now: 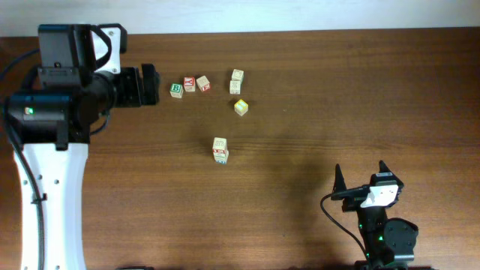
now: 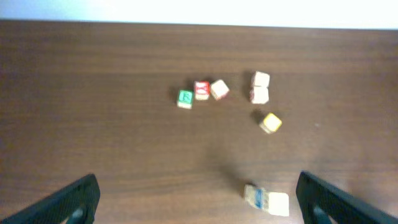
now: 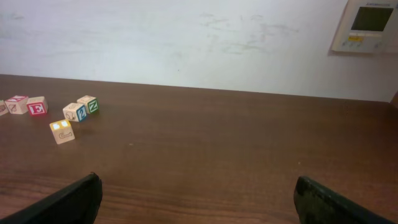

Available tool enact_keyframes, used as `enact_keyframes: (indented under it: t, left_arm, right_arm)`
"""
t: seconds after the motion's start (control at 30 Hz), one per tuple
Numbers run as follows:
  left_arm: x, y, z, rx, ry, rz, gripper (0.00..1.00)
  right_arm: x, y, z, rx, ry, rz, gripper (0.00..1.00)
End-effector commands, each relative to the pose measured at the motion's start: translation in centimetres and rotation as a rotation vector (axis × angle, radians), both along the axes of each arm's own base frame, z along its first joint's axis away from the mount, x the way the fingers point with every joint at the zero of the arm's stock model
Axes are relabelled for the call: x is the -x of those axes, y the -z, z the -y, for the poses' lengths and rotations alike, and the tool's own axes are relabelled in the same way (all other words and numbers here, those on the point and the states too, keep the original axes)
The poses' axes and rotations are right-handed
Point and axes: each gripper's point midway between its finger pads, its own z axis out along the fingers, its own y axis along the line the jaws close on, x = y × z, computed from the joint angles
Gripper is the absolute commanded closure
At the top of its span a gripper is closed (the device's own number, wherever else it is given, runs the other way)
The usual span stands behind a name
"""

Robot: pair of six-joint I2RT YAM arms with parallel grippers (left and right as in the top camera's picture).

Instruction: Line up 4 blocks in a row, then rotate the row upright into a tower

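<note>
No block is held and none can be judged rotated: both the left end effector point(image 1: 150, 82) and right end effector point(image 1: 361, 178) are spread apart and empty, while the blocks point(image 1: 196, 84) are scattered across the far tabletop point(image 1: 315, 97).

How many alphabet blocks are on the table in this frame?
8: a row of three, a pair right of it, a yellow one, another pair mid-table. None seems hidden.

Overhead straight down, left wrist view high and angled down, right wrist view low and oblique, all sharing blocks point(image 1: 220, 149)
</note>
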Motion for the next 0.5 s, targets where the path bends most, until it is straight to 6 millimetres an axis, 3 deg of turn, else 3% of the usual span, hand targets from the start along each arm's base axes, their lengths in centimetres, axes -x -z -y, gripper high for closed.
enact_keyframes:
  t: [0.0, 0.1, 0.13, 0.17, 0.27, 0.37, 0.47]
  left_arm:
    - [-1.0, 0.5, -1.5, -0.12, -0.009, 0.232, 0.01]
    - [1.5, 4.2, -1.2, -0.13, 0.011, 0.448, 0.01]
    - [3.1, 5.5, -1.2, -0.158, 0.025, 0.504, 0.01]
    - [6.0, 8.0, -1.5, -0.187, 0.023, 0.581, 0.01]
    - [9.6, 12.4, -2.2, -0.199, -0.011, 0.665, 0.01]
    - [11.5, 16.1, -3.0, -0.244, -0.047, 0.725, 0.01]
    - [12.6, 18.5, -3.0, -0.253, -0.049, 0.744, 0.01]
  right_arm:
    - [0.0, 0.2, 0.0, -0.005, -0.003, 0.002, 0.02]
    - [0.0, 0.3, 0.0, -0.005, -0.003, 0.001, 0.02]
    - [0.0, 0.3, 0.0, -0.005, -0.003, 0.001, 0.02]
    - [0.0, 0.3, 0.0, -0.005, -0.003, 0.001, 0.02]
    - [0.0, 0.3, 0.0, -0.005, -0.003, 0.001, 0.02]
    - [0.0, 0.3, 0.0, -0.005, -0.003, 0.001, 0.02]
    - [0.0, 0.3, 0.0, -0.005, -0.003, 0.001, 0.02]
